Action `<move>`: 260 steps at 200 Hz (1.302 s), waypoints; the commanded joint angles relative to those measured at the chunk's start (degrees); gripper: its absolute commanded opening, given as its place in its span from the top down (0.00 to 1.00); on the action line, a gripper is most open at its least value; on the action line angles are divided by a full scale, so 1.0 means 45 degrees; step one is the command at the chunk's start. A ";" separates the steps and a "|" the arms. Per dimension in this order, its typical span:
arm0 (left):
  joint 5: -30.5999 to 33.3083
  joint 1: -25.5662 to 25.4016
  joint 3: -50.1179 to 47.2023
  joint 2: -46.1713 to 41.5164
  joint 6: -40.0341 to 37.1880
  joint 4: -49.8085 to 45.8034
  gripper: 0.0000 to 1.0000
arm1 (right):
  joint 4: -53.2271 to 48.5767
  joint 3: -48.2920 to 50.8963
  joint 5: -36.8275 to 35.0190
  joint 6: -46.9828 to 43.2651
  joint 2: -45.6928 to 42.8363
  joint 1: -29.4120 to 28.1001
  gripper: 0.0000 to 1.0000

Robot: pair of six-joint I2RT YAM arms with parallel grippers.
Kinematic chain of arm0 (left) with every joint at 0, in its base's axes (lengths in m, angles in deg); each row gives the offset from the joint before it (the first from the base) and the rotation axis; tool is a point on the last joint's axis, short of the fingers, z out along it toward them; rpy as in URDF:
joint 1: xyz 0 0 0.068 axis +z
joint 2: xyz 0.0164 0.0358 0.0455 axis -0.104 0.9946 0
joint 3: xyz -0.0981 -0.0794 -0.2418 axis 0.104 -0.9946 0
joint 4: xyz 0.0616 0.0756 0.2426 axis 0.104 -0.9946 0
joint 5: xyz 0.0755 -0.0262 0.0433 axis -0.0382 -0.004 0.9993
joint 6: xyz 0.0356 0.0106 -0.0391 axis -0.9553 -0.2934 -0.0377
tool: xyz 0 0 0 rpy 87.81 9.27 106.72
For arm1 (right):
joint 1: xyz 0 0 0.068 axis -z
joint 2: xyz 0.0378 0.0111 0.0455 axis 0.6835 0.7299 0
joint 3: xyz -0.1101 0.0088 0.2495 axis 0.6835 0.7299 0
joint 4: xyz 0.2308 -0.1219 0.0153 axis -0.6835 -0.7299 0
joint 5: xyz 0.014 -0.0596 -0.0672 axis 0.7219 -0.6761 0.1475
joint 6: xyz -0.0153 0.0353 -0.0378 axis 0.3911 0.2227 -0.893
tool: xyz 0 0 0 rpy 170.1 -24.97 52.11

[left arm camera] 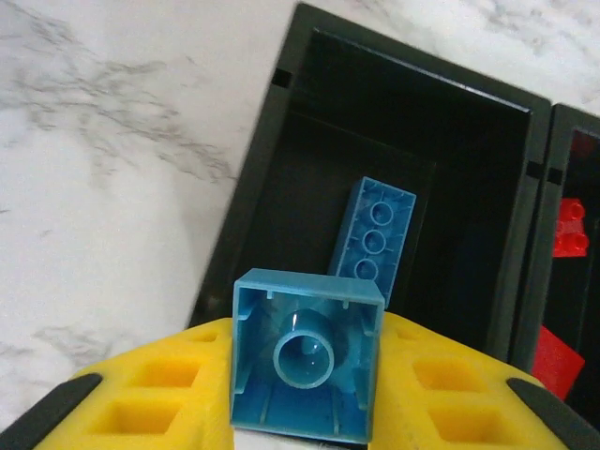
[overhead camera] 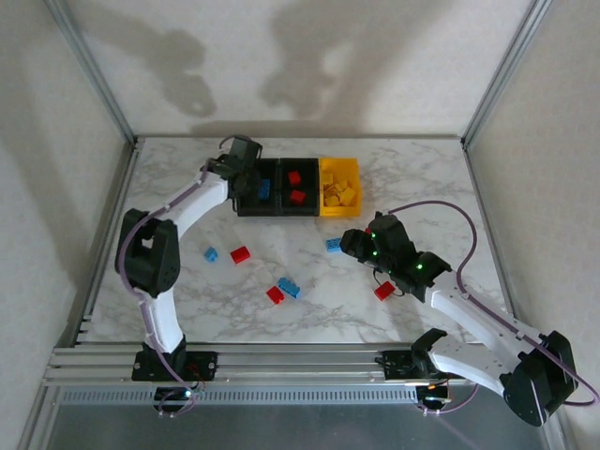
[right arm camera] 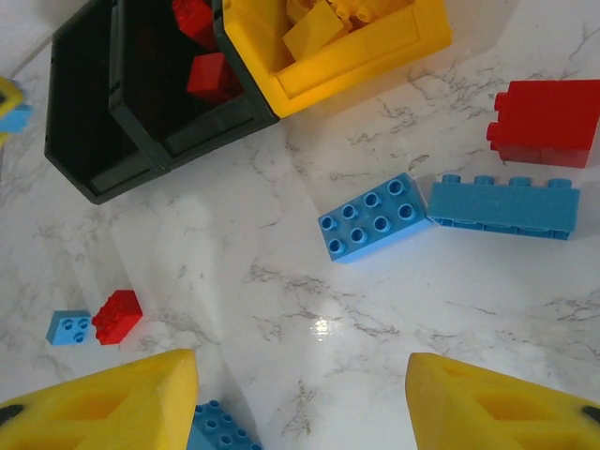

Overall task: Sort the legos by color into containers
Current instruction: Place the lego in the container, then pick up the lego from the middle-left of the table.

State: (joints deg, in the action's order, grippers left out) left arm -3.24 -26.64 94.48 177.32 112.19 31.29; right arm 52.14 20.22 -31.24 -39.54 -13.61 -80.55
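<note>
Sorting is well along, I judge, but not finished. The yellow bin (overhead camera: 339,161) holds a heap of yellow bricks (overhead camera: 337,194), and I see no yellow on the table (overhead camera: 422,187). The middle bin (overhead camera: 300,213) has red bricks (overhead camera: 295,186) in it. The left bin (left arm camera: 281,141) has one long blue (left arm camera: 375,234) lying on its floor.

Seven show on the marble in the top view. The left blue (overhead camera: 211,254) and left red (overhead camera: 240,254) sit near each other. The near red (overhead camera: 275,294) and near blue (overhead camera: 289,287) lie side by side. The right blue (overhead camera: 334,245) and right red (overhead camera: 383,291) are on the other side. With the right wrist view, four blues and four reds remain, plus the one in hand.

That one is the held blue (left arm camera: 307,356), pinched in the left gripper (left arm camera: 306,403) with its hollow underside facing the wrist camera. It hangs over the near end of the left bin, clear of the long blue below. A release here should land it in the left bin, I think.

The right gripper (right arm camera: 300,403) is spread with only bare marble between its fingers. It hangs well above the table, and the right blue is just beside it in the top view. From its own camera, an eight-stud blue (right arm camera: 375,216) lies ahead of the gap, apart from both fingers. A blue corner (right arm camera: 216,427) shows just beside one finger (right arm camera: 103,403). I judge it is not yet lined up on either one.
</note>
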 commanded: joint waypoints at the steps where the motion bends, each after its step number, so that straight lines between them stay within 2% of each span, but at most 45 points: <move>1: -0.0142 -0.0296 0.1151 0.1143 0.0033 -0.0693 0.74 | -0.0296 0.0209 0.0006 0.0299 -0.0364 -0.0100 0.40; 40: 0.0127 -0.0583 0.2833 0.2533 -0.0044 -0.1319 0.69 | -0.0502 0.0243 -0.0161 0.0363 -0.0536 -0.0109 0.40; 59: 0.0141 -0.0583 0.3239 0.2746 0.0005 -0.1497 0.60 | -0.0489 0.0234 -0.0220 0.0402 -0.0568 -0.0115 0.40; 94: 0.0143 -0.0603 0.3056 0.2014 -0.0042 -0.1498 0.45 | -0.0509 0.0035 -0.0209 0.0287 -0.0396 -0.0120 0.40; 119: 0.0091 -0.0618 0.2304 0.0860 -0.0060 -0.1378 0.44 | -0.0506 -0.0175 -0.0173 0.0095 -0.0151 -0.0119 0.40; 137: 0.0162 -0.0622 0.1353 -0.0387 -0.0120 -0.1246 0.43 | -0.0387 -0.0278 -0.0084 -0.0061 0.0028 -0.0117 0.40; 191: 0.0782 -0.0508 -0.3217 -0.4624 0.0132 -0.1209 0.30 | 0.0168 -0.0397 0.0201 -0.0462 0.0495 -0.0117 0.39; 205: 0.0986 -0.0466 -0.4620 -0.5570 0.0635 -0.1187 0.25 | 0.0320 -0.0445 0.0291 -0.0581 0.0668 -0.0130 0.38; 222: 0.1379 -0.0409 -0.6157 -0.6581 0.1426 -0.1123 0.13 | 0.0497 -0.0541 0.0443 -0.0660 0.0946 -0.0147 0.38; 260: 0.1590 -0.0369 -0.8468 -0.7334 0.3113 -0.0912 0.10 | 0.0697 -0.0690 0.0554 -0.0721 0.1388 -0.0256 0.38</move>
State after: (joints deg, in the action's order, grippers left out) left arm 0.96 -28.74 60.04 145.67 119.65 27.82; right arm 53.67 19.20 -29.67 -41.68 -8.12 -80.92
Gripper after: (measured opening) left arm 0.900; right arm 0.619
